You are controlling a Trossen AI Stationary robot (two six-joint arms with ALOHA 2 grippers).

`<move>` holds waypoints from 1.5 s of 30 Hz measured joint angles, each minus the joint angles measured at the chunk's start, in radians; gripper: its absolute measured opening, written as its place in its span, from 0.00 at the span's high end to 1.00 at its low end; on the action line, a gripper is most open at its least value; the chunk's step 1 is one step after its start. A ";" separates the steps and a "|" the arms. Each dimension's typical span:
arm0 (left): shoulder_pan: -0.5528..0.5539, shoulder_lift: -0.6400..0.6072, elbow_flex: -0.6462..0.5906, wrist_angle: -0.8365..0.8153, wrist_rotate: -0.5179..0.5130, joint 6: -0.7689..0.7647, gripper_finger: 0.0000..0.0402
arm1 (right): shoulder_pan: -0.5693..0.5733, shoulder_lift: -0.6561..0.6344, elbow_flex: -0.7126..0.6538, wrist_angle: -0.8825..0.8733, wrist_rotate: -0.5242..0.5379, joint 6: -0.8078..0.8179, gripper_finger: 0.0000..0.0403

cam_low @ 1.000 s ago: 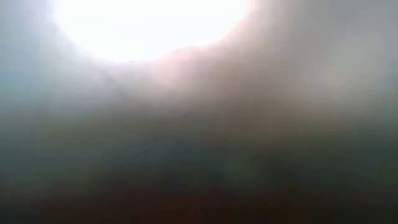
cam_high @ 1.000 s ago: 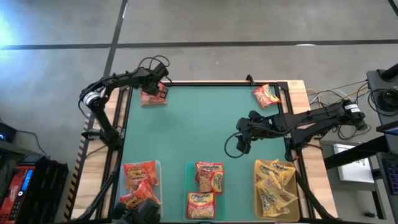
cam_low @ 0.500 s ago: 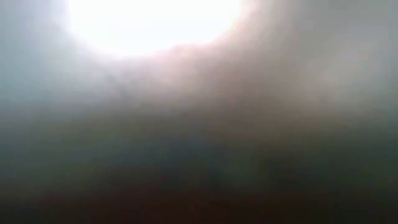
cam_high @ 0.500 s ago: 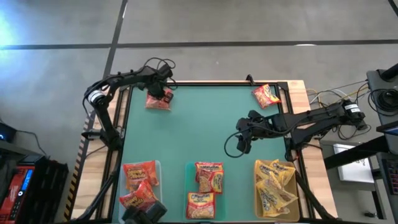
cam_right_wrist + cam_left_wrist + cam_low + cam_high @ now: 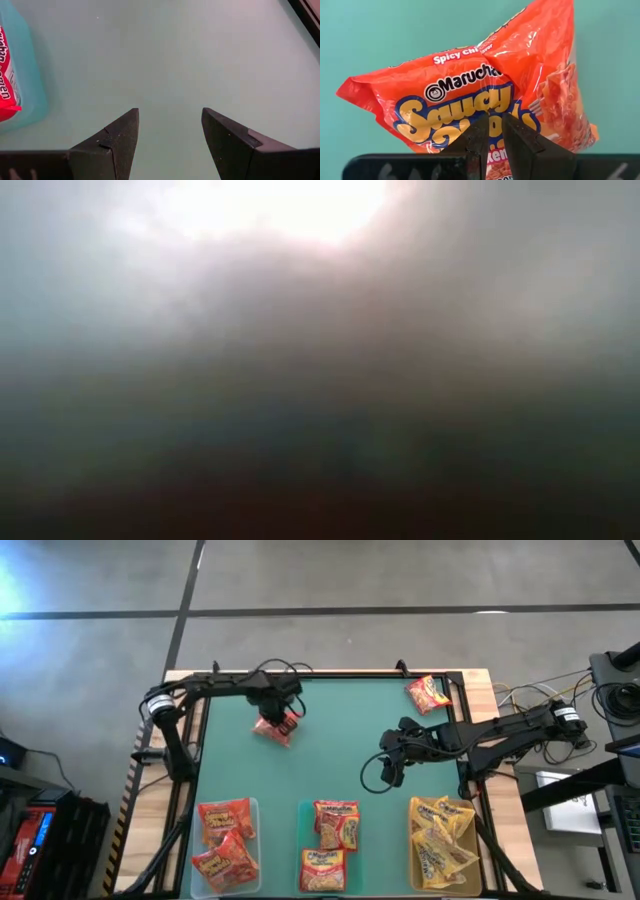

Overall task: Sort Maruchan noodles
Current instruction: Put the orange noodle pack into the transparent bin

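Beyond your green worktop (image 5: 330, 755) with its pale wooden edges lies a grey concrete floor (image 5: 400, 580) crossed by dark seams; cables (image 5: 520, 695) trail off at one side.

The high view is evenly lit and sharp, with a pale glare patch on the floor at its far-left corner and soft shadows under both arms on the green worktop (image 5: 330, 755). The low view is wholly blurred, a white bloom overhead fading to dark murk. Ahead of the left end effector (image 5: 492, 131), the orange packet (image 5: 470, 95) shows glossy highlights in crisp focus.
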 joint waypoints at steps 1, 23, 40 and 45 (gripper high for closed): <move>-0.022 0.000 0.000 0.010 0.001 -0.003 0.90 | 0.000 0.000 0.000 0.000 0.000 -0.001 0.49; -0.354 -0.026 0.064 0.292 0.091 0.046 0.90 | 0.000 0.000 0.000 0.071 0.031 -0.060 0.49; -0.369 -0.289 -0.343 0.474 0.044 -0.470 0.90 | -0.213 0.000 -0.266 0.732 -0.228 -0.283 0.49; -0.370 -0.294 -0.434 0.674 0.049 -0.451 0.86 | -0.267 0.000 -0.349 0.892 -0.266 -0.217 0.49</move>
